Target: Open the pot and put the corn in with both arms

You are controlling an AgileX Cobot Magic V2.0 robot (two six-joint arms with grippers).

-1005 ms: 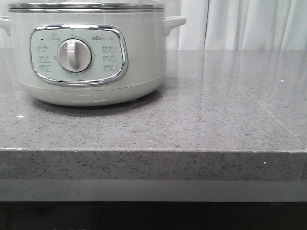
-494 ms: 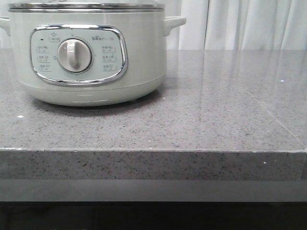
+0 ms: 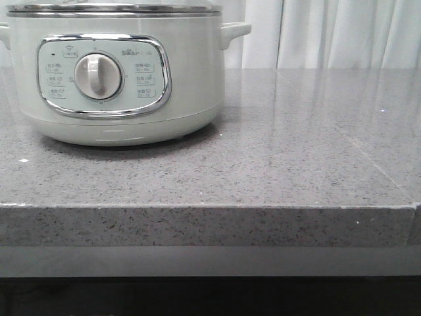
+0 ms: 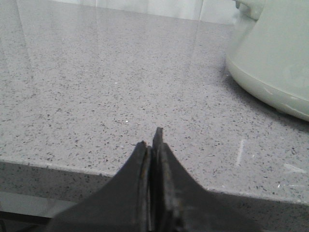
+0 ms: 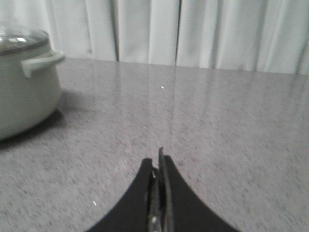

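Both claws are pressed together and hold nothing. One is the left gripper (image 4: 153,145), low by the front edge of the grey counter (image 3: 296,164). From its own camera, the pot (image 4: 275,63) sits on the counter off to one side and a bit ahead, not touching the claw. The right gripper (image 5: 158,162) is over the open part of the counter, and its camera shows the pot (image 5: 21,87) further off, with one side handle (image 5: 42,62) poking out toward it.

In the front view, the pot (image 3: 115,72) stands on the left part of the counter, and neither claw shows there. The steel-rimmed lid (image 3: 112,8) is on, so the pot is not open yet.

I think the left claw is nearer the pot, so it looks like the one to lift the lid.

No corn shows in any view, so I cannot tell where it is.

Small grey writing sits above the dial (image 3: 99,76). It looks like "Bear", but it is too small to be sure. The little labels around the dial are too tiny to read.
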